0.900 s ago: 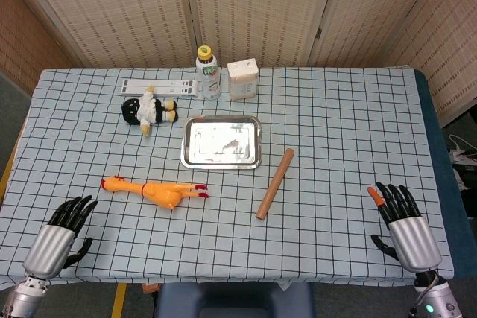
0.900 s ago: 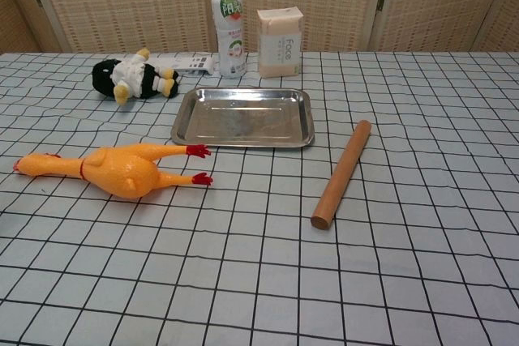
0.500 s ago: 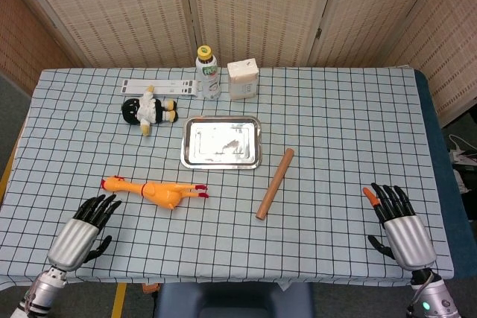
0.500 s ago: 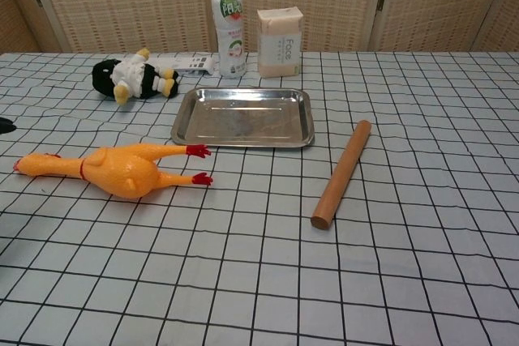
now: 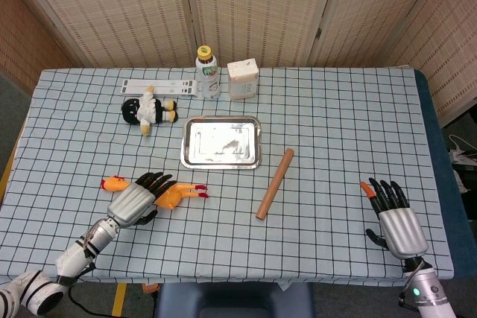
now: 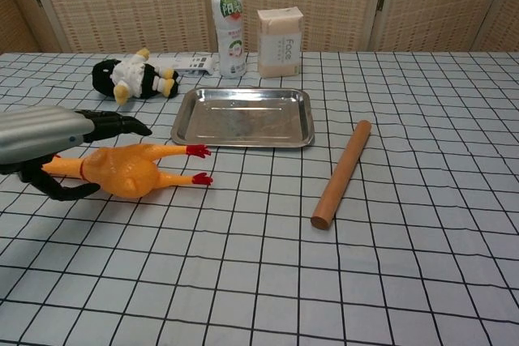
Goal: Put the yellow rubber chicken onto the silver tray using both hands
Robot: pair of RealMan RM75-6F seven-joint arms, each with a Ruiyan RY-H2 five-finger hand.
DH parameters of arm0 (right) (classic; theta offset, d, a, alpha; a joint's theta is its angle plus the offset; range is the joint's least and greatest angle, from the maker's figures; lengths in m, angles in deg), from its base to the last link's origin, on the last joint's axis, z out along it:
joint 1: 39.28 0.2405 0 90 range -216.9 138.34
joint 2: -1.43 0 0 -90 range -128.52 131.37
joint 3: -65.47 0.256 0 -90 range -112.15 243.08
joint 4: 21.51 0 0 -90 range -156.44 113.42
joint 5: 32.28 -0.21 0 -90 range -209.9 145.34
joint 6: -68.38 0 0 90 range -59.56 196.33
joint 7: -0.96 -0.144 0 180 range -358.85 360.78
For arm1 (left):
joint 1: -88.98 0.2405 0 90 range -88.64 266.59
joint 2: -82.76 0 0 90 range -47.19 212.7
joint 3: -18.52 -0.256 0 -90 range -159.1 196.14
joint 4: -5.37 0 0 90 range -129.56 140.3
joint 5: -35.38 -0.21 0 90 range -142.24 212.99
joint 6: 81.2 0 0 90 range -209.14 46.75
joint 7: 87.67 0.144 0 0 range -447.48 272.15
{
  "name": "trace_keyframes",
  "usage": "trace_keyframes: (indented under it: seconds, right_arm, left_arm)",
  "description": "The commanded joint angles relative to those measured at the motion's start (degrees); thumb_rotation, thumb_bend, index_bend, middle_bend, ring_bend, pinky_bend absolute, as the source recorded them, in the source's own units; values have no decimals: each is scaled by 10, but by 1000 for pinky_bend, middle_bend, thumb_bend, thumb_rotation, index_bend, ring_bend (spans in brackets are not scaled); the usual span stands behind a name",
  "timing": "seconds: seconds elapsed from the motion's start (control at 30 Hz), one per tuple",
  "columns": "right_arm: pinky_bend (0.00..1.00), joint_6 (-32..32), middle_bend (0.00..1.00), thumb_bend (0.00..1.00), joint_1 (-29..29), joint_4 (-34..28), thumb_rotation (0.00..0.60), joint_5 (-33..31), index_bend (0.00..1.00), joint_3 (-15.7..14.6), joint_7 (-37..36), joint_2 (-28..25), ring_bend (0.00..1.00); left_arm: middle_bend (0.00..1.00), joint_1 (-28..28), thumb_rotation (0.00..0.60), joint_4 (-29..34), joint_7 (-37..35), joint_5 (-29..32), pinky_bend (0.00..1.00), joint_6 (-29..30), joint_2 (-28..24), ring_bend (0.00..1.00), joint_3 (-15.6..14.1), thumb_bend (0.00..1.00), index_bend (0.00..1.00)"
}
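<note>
Woven-reed screen panels (image 5: 253, 5) close off the far side; a white cloth with a black grid covers the table (image 5: 335, 124).

Left to right:

- Left hand (image 5: 136, 199): silver back, black fingers. It sits over the middle of the yellow rubber chicken (image 6: 122, 172), fingers spread and reaching over the body. In the chest view the thumb curls below the neck on the near side, while the fingers (image 6: 122, 126) pass above the body. Whether it actually touches the toy cannot be told.
- Chicken: lies on its side on the cloth, near-left of the silver tray (image 5: 221, 141) and apart from it. Long thin neck and orange head point left, plump yellow-orange body in the middle, two thin legs ending in red feet point right toward the tray side.
- Far left: black-and-white plush toy (image 5: 148, 111), with a flat white strip (image 5: 160, 86) just beyond it.
- Far centre: bottle (image 5: 207, 72) with yellow cap, a white box (image 5: 243, 79) just to its right.
- Tray: shiny, rectangular, nothing on it.
- Wooden rolling pin (image 5: 275, 183): right of the tray, lying diagonally.
- Right hand (image 5: 393, 214): near-right corner of the table, well apart from everything, fingers apart, one tip orange, holding nothing.
</note>
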Motion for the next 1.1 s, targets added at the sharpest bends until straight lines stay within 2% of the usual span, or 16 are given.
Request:
trace_keyframes:
  seconds: [0.03,0.33,0.6,1.1]
  right_arm:
    - [0,2,0,141,2,1,600,-6,0,3,2,1,0]
    - [0,-7,0,141,0,0,600,-11,0,5,-6,-5,0]
    - [0,-3,0,141,2,0,600,-14,0,3,-4,-3,0]
    - [0,-9,0,141,0,-4,600,-10,0,-3,-2,-4,0]
  left_arm:
    - [0,-33,600,-33,-24,16,118,-35,25,0,7,420,0]
    - [0,-61,600,-94,-44,39,118,-67,49,0,-3,420,0]
    - [0,-60,600,-94,-62,47,124,-58,32,0,-18,417,0]
    - [0,-52,600,-163,-90,80,135,-49,41,1,-23,417,0]
